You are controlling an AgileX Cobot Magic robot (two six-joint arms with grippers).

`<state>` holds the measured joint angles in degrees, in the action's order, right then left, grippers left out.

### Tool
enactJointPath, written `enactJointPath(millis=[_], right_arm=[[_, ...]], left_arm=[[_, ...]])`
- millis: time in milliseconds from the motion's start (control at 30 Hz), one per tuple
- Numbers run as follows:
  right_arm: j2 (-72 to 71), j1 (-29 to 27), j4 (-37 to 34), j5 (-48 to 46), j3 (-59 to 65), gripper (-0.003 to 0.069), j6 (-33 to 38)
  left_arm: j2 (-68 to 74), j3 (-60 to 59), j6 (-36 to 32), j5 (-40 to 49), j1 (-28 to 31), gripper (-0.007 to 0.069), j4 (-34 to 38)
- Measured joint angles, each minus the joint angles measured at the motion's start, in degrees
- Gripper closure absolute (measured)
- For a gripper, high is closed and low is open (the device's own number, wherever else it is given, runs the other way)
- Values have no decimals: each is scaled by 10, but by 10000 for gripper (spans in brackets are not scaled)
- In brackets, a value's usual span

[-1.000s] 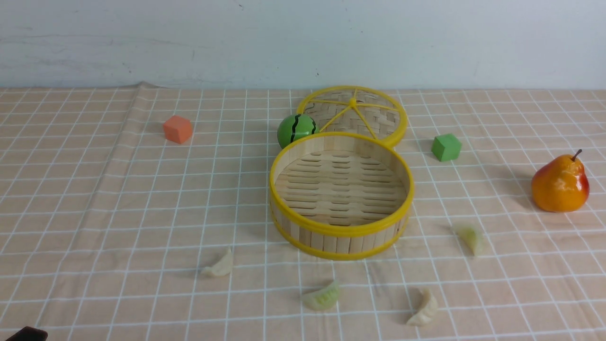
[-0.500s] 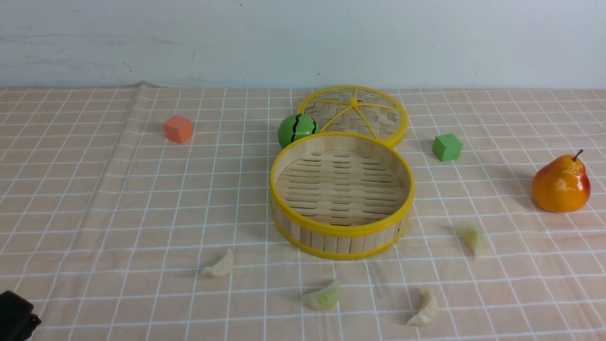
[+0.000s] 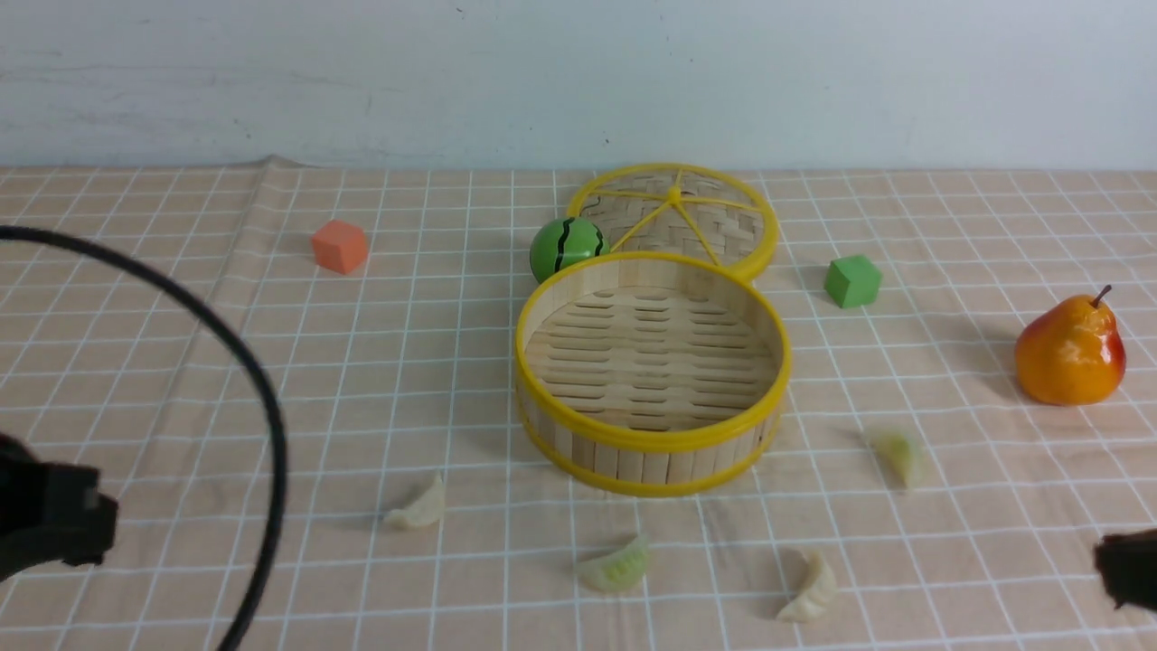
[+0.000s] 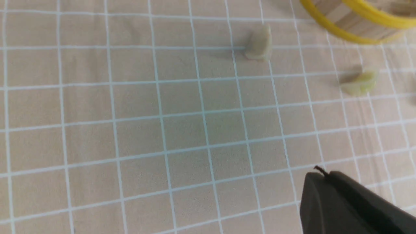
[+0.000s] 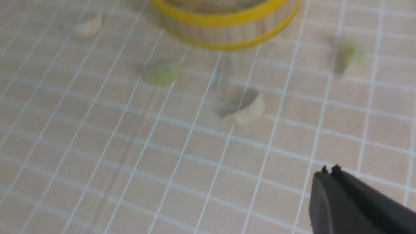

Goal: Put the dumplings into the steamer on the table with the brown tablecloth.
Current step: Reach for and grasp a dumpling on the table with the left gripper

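front view has the left arm (image 3: 50, 524) and right arm (image 3: 1130, 565) nosing in at the near corners, with a black cable (image 3: 262, 398) looping over the left one. on the wrist views the left pincer (image 4: 320, 174) and right pincer (image 5: 330, 170) both have their jaws pressed together on nothing, above bare brown tablecloth (image 3: 362, 380).

i read this as the opening reach, with no pick made yet. all four dumplings lie on the cloth on my side of the steamer (image 3: 651, 440). nearest are the right cream dumpling (image 3: 811, 589) and the near green dumpling (image 3: 616, 567), then the left cream dumpling (image 3: 418, 508), then the far green dumpling (image 3: 899, 455) by the steamer's right. the steamer stands empty mid-counter (image 3: 994, 226). behind it are the woven lid (image 3: 673, 212) and a watermelon ball (image 3: 567, 246). an orange cube (image 3: 341, 246), a green cube (image 3: 852, 280) and a pear (image 3: 1071, 353) sit well apart.

next, i think each pincer must open, then drop astride the cream dumpling on its own side. these are low, small crescents, so the tips need to go nearly to the cloth without snagging it.

a second ago only a sliver of the left arm showed and the right was out of frame. both have since come in and the cable has swung into view. nothing on the counter has shifted.
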<state>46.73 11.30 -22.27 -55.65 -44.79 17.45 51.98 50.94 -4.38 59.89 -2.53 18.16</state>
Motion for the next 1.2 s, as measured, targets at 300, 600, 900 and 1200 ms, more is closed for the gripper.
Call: enactJointPath(millis=[300, 600, 900, 1200], right_arm=[[112, 151, 82, -70, -34, 677, 1], [110, 152, 90, -69, -35, 675, 1], [110, 152, 90, -69, -35, 669, 1], [110, 152, 94, -59, -35, 666, 1]], left_arm=[[305, 176, 44, 72, -197, 549, -138], [532, 317, 87, 65, -239, 137, -189], [638, 342, 134, -19, -239, 85, -258], [664, 346, 159, -46, -239, 358, -236]])
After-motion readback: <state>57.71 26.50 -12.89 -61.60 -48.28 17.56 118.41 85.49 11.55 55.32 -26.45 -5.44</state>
